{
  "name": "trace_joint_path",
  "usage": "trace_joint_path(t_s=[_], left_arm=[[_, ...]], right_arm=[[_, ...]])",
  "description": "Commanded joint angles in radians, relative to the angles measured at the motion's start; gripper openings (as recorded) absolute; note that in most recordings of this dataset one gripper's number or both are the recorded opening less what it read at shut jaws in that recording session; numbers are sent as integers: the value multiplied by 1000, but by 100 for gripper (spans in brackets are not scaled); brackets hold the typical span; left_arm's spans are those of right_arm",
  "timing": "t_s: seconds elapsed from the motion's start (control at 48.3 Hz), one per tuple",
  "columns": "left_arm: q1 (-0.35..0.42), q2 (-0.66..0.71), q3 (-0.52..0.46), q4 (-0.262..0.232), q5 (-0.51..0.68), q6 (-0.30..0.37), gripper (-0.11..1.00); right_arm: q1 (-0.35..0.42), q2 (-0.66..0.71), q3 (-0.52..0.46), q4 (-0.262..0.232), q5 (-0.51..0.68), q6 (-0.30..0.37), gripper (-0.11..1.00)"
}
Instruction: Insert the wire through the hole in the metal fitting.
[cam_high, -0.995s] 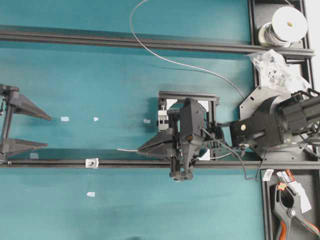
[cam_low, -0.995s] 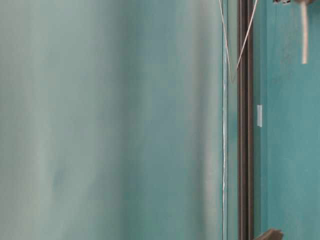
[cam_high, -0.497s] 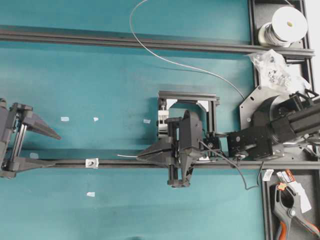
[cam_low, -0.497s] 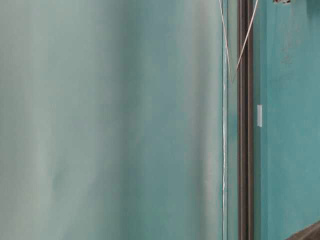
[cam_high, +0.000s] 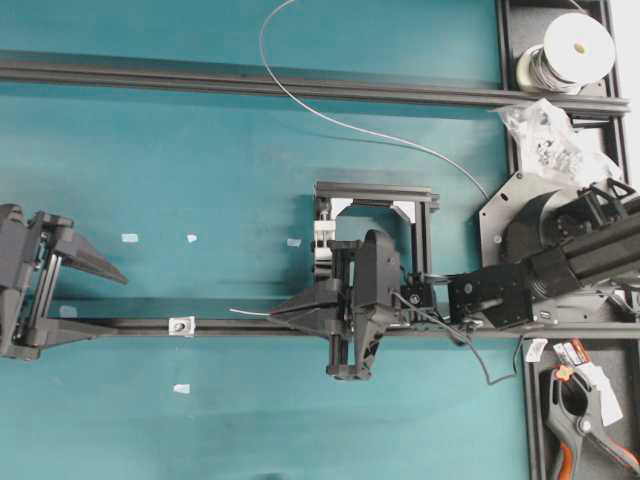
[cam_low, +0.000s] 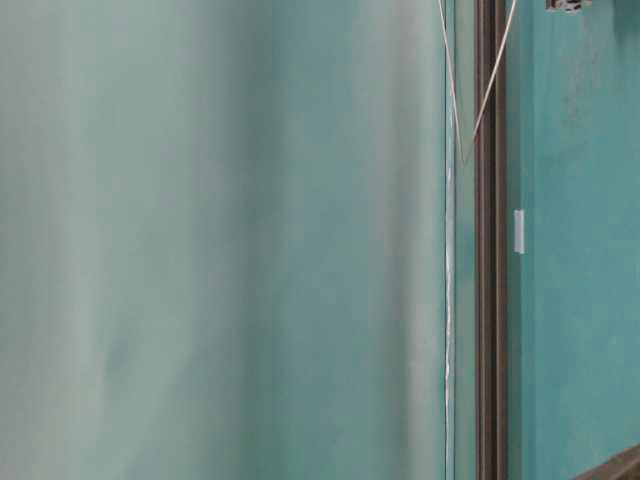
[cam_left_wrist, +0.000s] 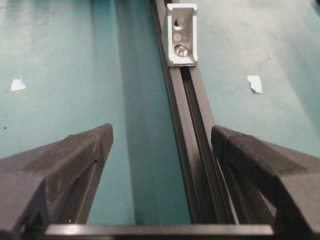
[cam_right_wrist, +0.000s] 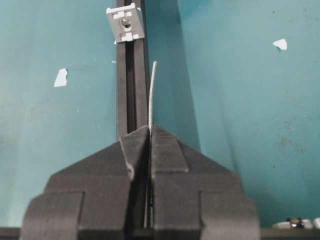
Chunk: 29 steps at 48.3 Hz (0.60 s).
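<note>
The right gripper (cam_right_wrist: 150, 131), clamped on the wire (cam_right_wrist: 151, 95), could buckle its bowed tip beside the metal fitting (cam_right_wrist: 125, 23) ahead; the left gripper (cam_left_wrist: 161, 142) gapes empty.

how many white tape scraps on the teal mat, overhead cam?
5. Three in a row above the lower rail. One faint just above the rail at far left. One below the rail. The arms may hide more.
</note>
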Motion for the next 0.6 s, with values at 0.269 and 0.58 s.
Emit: trace_joint_path(t_s=[0.269,0.58], left_arm=[[-3,23,-31,-3,-26,-2,83],[-3,23,-34,-3,-28,-2,83]], right_arm=[[6,-3,-26,-6,-2,-3,-1],[6,-60,-41,-6,37,-84,-1]])
